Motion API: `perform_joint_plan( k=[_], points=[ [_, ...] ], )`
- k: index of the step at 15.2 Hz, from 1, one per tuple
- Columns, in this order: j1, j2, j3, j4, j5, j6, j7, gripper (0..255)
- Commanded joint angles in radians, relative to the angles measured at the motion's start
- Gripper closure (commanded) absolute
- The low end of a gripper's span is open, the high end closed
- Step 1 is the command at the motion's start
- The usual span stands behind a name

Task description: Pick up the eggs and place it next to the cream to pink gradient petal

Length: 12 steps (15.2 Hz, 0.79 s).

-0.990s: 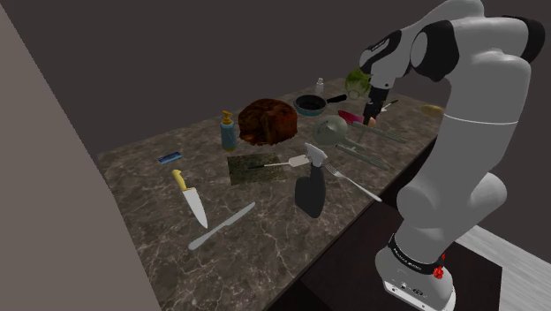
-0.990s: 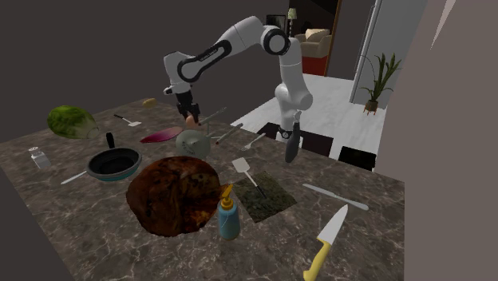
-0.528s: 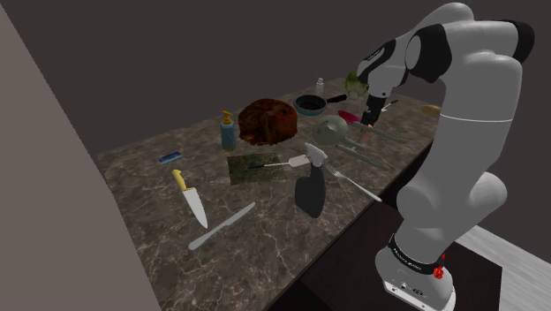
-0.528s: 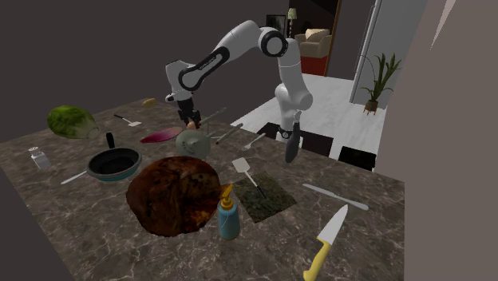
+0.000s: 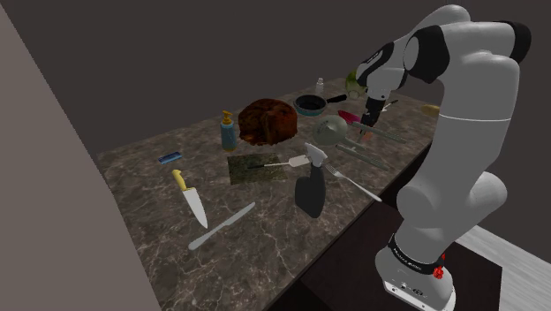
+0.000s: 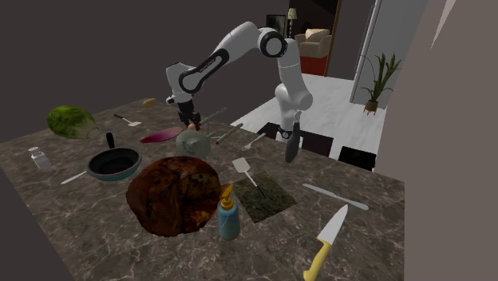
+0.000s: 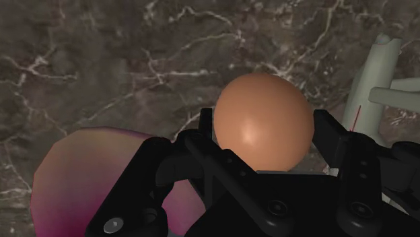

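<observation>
Presently, item: one egg [image 7: 264, 121], tan, smooth, pinched between my fingers [image 7: 328, 138] at its widest girth, over the marbled counter [image 7: 101, 54] toward the shoulder view's far right, near the cream-to-pink petal [image 7: 74, 175]. Handling, by my estimate: light, rigid, slippery, brittle; gentle pressure across the middle suits it. Markings: no brand, label or writing visible.

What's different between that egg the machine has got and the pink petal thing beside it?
Colour: the egg is one even orange-brown; the petal fades from cream to deep pink. Shape: the egg is round and full, the petal flat and wide. State: the egg is clasped by the tool, the petal lies loose on the counter. Both sit close together.
</observation>
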Motion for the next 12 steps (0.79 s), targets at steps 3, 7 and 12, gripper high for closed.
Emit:
perform_joint_plan(
  k=[3, 7, 12],
  points=[
    [0.0, 0.0, 0.0, 0.0, 0.0, 0.0, 0.0, 0],
    [0.0, 0.0, 0.0, 0.0, 0.0, 0.0, 0.0, 0],
    [-0.002, -0.035, -0.011, 0.087, -0.024, -0.117, 0.016, 0]
  ],
)
